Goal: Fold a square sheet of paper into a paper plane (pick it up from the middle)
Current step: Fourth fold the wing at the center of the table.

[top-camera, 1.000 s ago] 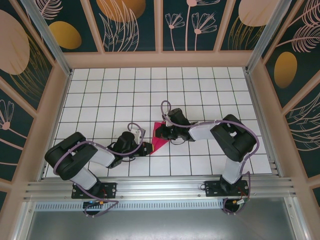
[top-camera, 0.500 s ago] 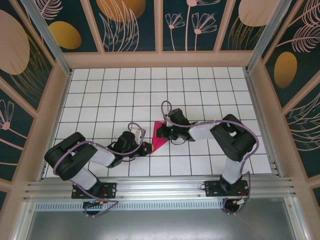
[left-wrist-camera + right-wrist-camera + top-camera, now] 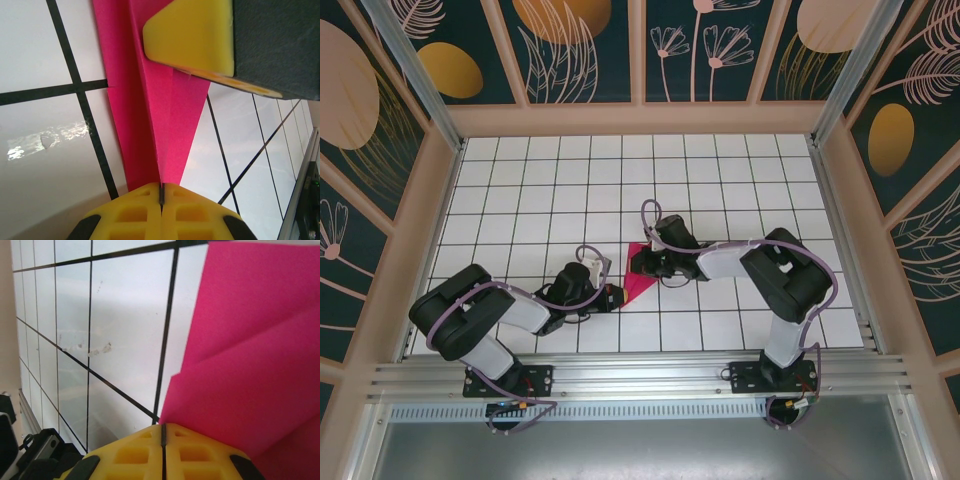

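We see a folded pink paper point(image 3: 637, 286) spanning the gap between two robot grippers above a white grid table point(image 3: 520, 190). The left gripper point(image 3: 161, 188) is closed on its centre crease, and the paper runs ahead of the fingers. The right gripper point(image 3: 163, 428) pinches what looks like a layered edge. Little has moved since a second earlier.

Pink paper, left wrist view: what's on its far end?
A yellow pad of the right gripper covers the far end of the paper, hiding that part. Tiled table lies underneath.
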